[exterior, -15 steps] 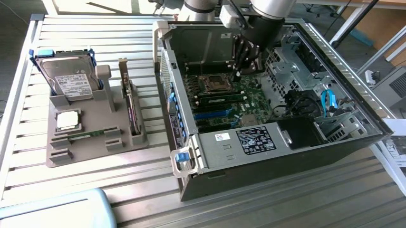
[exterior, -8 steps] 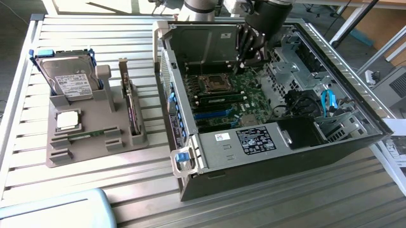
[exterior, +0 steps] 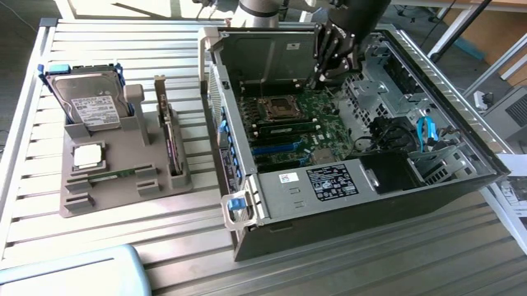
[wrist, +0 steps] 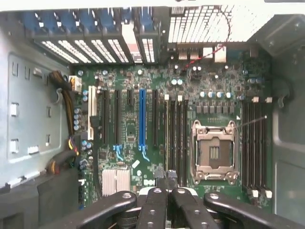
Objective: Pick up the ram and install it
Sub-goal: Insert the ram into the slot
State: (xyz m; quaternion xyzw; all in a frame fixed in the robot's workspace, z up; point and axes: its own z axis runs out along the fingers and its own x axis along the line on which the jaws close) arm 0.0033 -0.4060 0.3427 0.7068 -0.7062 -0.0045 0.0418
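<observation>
1. Ram [exterior: 287, 128]: appears seated in a motherboard slot just beside the CPU socket [exterior: 278, 108], with its long axis along the socket's edge.
2. Gripper [exterior: 332, 75]: hovers above the board. The ram lies below it, toward the exterior view's left. Fingers [wrist: 155, 200] are pressed together, holding nothing.
3. A second green stick [exterior: 107, 176] lies in the gray fixture [exterior: 123, 197], well apart.
</observation>
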